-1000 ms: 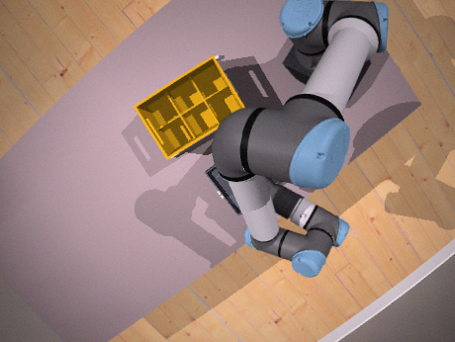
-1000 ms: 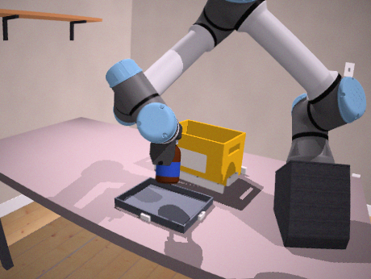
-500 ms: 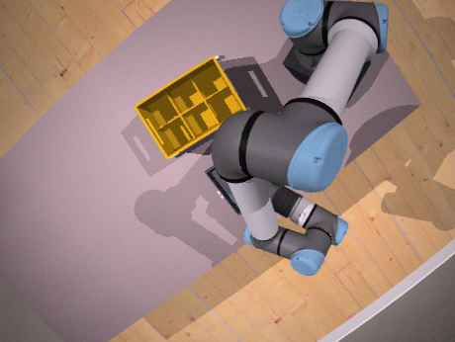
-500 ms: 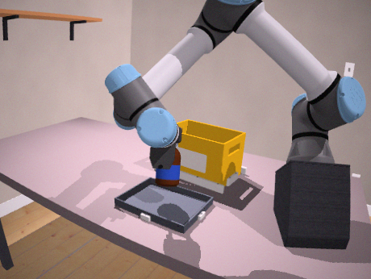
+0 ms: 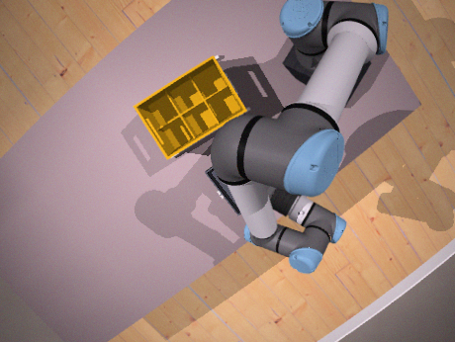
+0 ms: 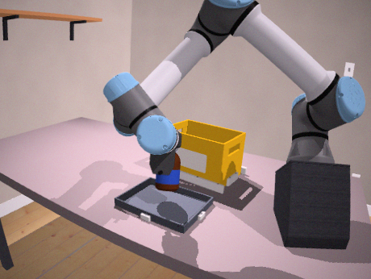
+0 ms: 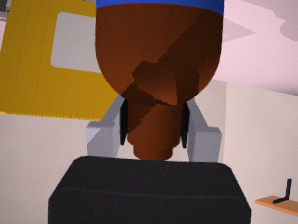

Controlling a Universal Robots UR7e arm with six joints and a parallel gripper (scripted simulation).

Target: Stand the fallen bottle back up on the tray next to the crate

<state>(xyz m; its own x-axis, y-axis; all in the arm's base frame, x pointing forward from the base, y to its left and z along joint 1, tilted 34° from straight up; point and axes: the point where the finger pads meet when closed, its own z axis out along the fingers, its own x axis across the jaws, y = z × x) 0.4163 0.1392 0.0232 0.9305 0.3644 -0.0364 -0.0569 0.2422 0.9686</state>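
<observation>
One pinkish worktop [image 5: 74,198] [image 6: 93,145] carries the yellow divided crate [image 5: 181,113] [image 6: 210,149] [image 7: 45,95] and shallow dark rectangular tray [image 5: 236,210] [image 6: 152,217]. The brown blue-banded bottle [image 6: 168,177] [image 7: 157,65] looks upright over the tray, neck gripped by the two-fingered tool [image 6: 162,171] [image 7: 155,110]; lowering, if needed, and release remain.

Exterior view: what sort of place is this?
Probably a robot workcell set up in an ordinary room: an arm on a dark angular pedestal, a pink-topped table over plank flooring, and a wooden wall shelf.
</observation>
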